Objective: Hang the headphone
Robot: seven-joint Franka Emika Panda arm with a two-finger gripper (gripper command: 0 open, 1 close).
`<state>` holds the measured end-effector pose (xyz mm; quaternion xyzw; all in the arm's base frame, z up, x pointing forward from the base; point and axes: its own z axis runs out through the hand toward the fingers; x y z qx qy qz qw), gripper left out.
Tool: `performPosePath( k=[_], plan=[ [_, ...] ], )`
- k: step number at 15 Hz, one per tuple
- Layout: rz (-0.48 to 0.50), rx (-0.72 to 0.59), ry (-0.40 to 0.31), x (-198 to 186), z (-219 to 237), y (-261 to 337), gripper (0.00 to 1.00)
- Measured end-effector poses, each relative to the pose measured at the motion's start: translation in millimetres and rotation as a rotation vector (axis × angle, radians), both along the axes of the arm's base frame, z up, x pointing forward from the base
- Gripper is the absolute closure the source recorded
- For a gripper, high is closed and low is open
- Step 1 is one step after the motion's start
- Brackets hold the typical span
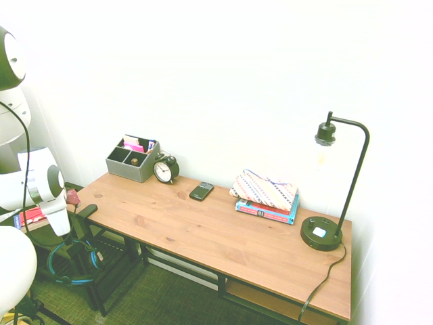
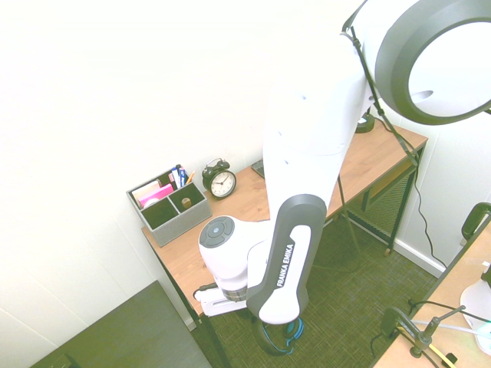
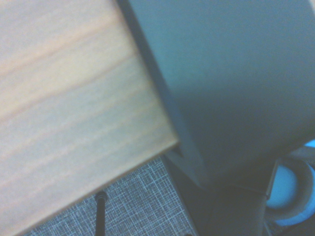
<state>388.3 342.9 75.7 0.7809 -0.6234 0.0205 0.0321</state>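
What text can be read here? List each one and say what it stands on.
"FRANKA EMIKA": on the dark panel of the robot arm.
Alarm clock: dial numbers too small to read.
Books under the folded cloth: spine print too small to read.
Nothing else carries readable text.

A long wooden desk (image 1: 223,230) stretched away from the gripper's end, its near corner just beside the gripper. Nearest on it stood a grey organiser (image 1: 132,161) with pink cards and pens in its compartments, against the wall. Just beyond, a black twin-bell alarm clock (image 1: 165,168) stood upright, touching or almost touching the organiser. Farther along lay a small black phone (image 1: 201,191), flat on the wood. Well past that, a folded patterned cloth (image 1: 264,189) rested on a stack of books (image 1: 267,210). Farthest from the gripper, a black desk lamp (image 1: 323,232) stood on its round base, its cord trailing over the desk's front edge.
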Motion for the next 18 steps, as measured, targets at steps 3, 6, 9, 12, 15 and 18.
performPosePath(
  k=[3,6,9,12,15,18],
  plan=[
    [0.004,0.012,-0.014,2.7,20.2,1.6,0.00],
    [0.151,0.022,0.033,-14.6,76.1,-3.6,0.00],
    [0.254,0.002,0.026,-12.8,144.2,-30.0,0.00],
    [0.339,-0.023,0.008,0.7,207.5,-83.3,0.00],
    [0.378,-0.009,-0.004,17.1,274.9,-155.2,0.00],
    [0.429,0.045,0.018,14.7,337.4,-249.5,0.00]
  ],
)
